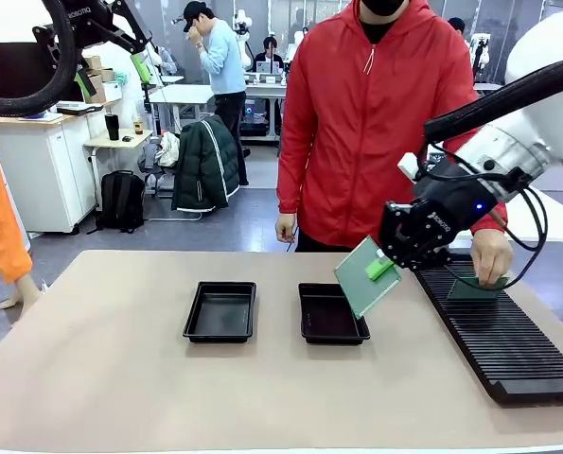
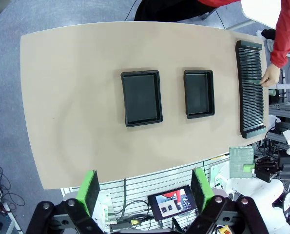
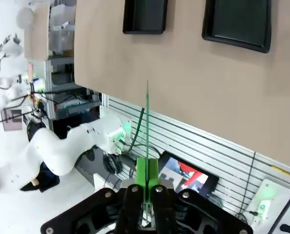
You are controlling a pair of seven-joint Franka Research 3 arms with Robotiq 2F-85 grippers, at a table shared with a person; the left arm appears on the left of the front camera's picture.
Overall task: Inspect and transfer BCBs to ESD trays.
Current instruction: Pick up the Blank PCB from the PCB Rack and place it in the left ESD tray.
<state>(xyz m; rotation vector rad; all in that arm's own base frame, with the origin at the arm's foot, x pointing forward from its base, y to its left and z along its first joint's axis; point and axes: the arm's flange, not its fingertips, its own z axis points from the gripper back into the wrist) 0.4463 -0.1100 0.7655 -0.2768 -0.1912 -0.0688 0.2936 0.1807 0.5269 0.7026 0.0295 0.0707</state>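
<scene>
BCB hangs tilted high above the tabletop, well to the side of one ESD tray, pinched by the right end effector; second tray lies nearby on the tabletop. Left end effector hovers high above, jaws spread wide

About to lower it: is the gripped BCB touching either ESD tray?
Apart. Right wrist view: the BCB, edge-on in the right tool, ends well short of both ESD trays.
</scene>
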